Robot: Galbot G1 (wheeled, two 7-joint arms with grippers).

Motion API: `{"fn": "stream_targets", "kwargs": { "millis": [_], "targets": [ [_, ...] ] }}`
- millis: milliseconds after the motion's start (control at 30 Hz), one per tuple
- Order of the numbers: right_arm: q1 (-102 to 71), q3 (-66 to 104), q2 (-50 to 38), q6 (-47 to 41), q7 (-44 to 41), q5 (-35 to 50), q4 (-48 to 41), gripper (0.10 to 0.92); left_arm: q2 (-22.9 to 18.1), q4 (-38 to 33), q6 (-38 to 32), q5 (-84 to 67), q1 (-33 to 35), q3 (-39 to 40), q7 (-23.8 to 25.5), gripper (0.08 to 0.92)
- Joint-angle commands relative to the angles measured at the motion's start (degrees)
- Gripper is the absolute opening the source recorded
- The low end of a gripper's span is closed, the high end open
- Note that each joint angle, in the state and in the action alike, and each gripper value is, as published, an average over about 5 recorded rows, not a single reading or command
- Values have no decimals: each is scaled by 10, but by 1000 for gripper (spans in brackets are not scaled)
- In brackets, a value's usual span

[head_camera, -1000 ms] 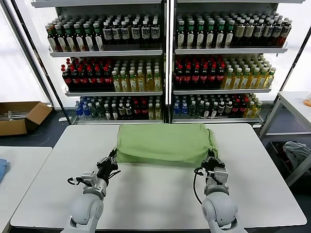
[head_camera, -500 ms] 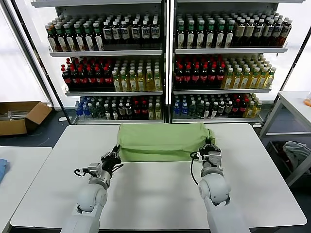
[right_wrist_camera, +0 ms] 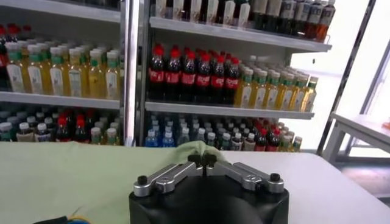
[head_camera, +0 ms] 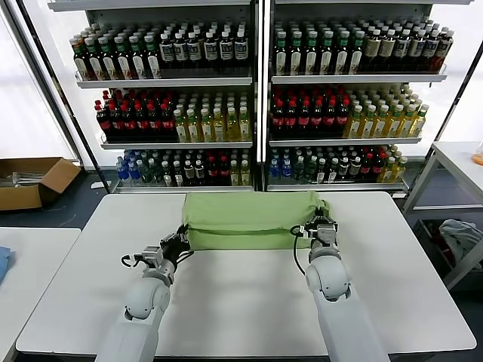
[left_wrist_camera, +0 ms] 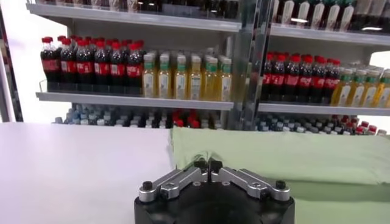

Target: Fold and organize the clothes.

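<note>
Your left end effector [head_camera: 179, 243] and right end effector [head_camera: 320, 227] sit at the shirt's [head_camera: 249, 219] side edges on the desk [head_camera: 249, 302], squaring the fold; their grip is unclear.

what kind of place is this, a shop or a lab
Probably a lab mocked up as a shop: stocked drink shelves stand behind a plain white table holding a folded green shirt, with a cardboard box on the floor.

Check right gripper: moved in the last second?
Yes. The right gripper has travelled away from the robot toward the shelves, from the near right corner of the folded green shirt to the middle of its right edge.
</note>
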Motion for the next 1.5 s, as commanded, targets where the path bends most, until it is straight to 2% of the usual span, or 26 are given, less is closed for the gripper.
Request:
{"fn": "stream_targets", "kwargs": {
  "millis": [33,300,600,767,900,1100,1500],
  "targets": [
    [13,1,6,-4,6,30,-12,295,1,-2,13,6,-1,0,-8,171],
    [9,3,12,-47,68,134,45,512,3,-46,32,12,20,0,-13,396],
    [-46,14,-9,-49,75,102,83,766,4,-90,55,23,58,-4,-13,656],
    [-87,28,-23,-50,74,97,100,819,7,-98,65,30,70,-6,-13,786],
    [-97,40,-30,-50,75,98,106,822,9,-98,74,30,67,-6,-15,819],
    [-105,41,-39,-51,73,96,106,823,10,-98,90,33,66,0,-17,823],
    [-74,31,-35,-52,73,105,44,823,14,-80,107,34,58,7,-16,823]
  ]
}}
